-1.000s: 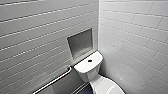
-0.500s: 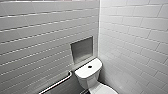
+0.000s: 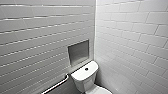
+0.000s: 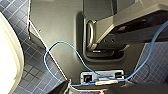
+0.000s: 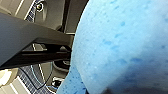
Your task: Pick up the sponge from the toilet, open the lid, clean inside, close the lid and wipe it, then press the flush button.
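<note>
The white toilet point(image 3: 85, 75) stands in the corner of the tiled walls, low in the head view. A dark flush button point(image 3: 86, 69) sits on its tank top. The lid point(image 3: 101, 90) barely shows at the lower edge of that view. The bright blue sponge point(image 5: 120, 45) looms very close in the right wrist view, pressed against my right gripper, which is shut on it. In the left wrist view, the camera looks down on my own dark base and a blue cable point(image 4: 62, 47). My left gripper is open and holds nothing that I can see.
A square recessed niche point(image 3: 78, 52) is set in the left wall above the tank. A grab bar point(image 3: 58, 83) runs along that wall beside the toilet. The floor is blue mosaic tile point(image 4: 32, 75), with a white curved edge point(image 4: 7, 57) next to my base.
The whole head picture has shifted, so the toilet sits lower in it and more wall shows above: the camera moved. Nothing else has visibly changed.
</note>
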You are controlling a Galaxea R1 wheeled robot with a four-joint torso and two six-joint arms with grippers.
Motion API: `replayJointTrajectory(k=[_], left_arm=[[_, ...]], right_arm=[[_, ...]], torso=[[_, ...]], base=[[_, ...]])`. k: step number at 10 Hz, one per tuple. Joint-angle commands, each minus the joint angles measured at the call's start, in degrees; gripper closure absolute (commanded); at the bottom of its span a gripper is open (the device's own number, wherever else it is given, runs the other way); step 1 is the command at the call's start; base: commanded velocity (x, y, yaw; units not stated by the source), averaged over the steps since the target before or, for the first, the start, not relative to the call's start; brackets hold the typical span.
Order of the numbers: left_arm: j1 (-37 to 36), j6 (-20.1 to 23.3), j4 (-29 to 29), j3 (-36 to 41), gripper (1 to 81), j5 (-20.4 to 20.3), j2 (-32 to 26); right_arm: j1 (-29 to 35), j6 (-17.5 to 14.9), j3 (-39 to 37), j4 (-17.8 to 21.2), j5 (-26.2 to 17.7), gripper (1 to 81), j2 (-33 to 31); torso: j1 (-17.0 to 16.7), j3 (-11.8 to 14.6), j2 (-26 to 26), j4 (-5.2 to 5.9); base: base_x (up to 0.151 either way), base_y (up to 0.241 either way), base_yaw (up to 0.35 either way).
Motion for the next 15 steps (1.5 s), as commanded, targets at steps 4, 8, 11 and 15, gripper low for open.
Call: replayJointTrajectory(k=[4,8,11,15], left_arm=[[-1.7,0.0,-0.4,-0.1,1.0,3.3,0.0],[-1.7,0.0,-0.5,-0.2,1.0,3.6,-0.4],[-1.7,0.0,-0.5,-0.3,1.0,3.6,-0.7],[-1.9,-0.6,-3.5,-0.2,1.0,2.0,-0.8]], right_arm=[[0.8,0.3,-0.4,-0.5,-4.2,81.1,0.4],[2.0,0.6,-5.9,0.2,-13.4,81.1,2.7],[1.7,1.0,-10.1,2.3,-14.3,81.1,5.0],[3.0,1.4,-14.7,-7.8,-16.6,81.1,8.2]], torso=[[-0.2,0.5,0.5,-3.28],[-0.5,0.5,1.8,-3.45],[-0.5,0.5,1.8,-3.45],[-0.5,0.5,1.8,-3.45]], base=[[0.000,0.000,0.000],[0.000,0.000,0.000],[0.000,0.000,0.000],[0.000,0.000,0.000]])
